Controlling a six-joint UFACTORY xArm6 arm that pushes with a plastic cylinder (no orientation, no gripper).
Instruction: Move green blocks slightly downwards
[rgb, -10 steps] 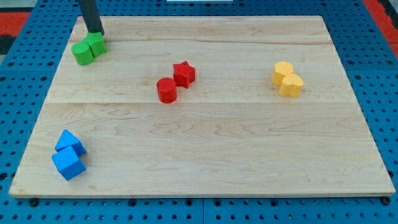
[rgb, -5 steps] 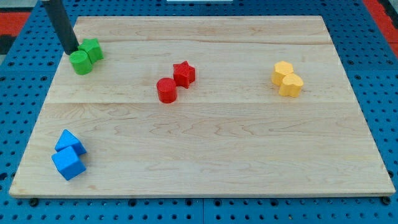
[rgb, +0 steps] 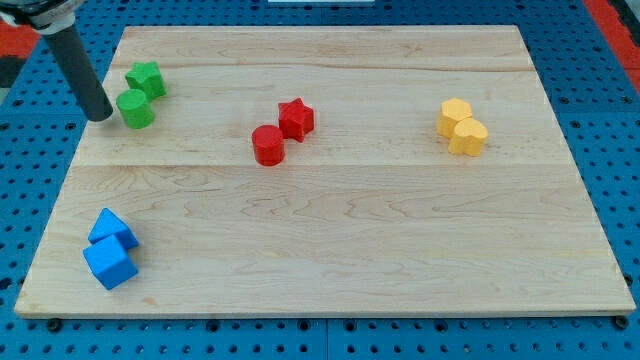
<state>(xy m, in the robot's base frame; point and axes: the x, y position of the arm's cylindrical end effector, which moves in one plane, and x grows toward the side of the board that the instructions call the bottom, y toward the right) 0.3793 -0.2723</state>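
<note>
Two green blocks sit at the board's upper left: a green star (rgb: 146, 78) and, just below and left of it and touching it, a green cylinder (rgb: 135, 108). My tip (rgb: 100, 116) stands on the board at the view's left of the green cylinder, a small gap away from it. The dark rod rises up and to the left out of the view.
A red star (rgb: 296, 118) and a red cylinder (rgb: 268, 145) sit together near the middle. Two yellow blocks (rgb: 461, 127) lie at the right. Two blue blocks (rgb: 111, 250) lie at the lower left. The wooden board (rgb: 340, 230) rests on a blue pegboard.
My tip moved from behind the green blocks toward the camera and left to beside the green cylinder. The green cylinder shifted slightly downward.
</note>
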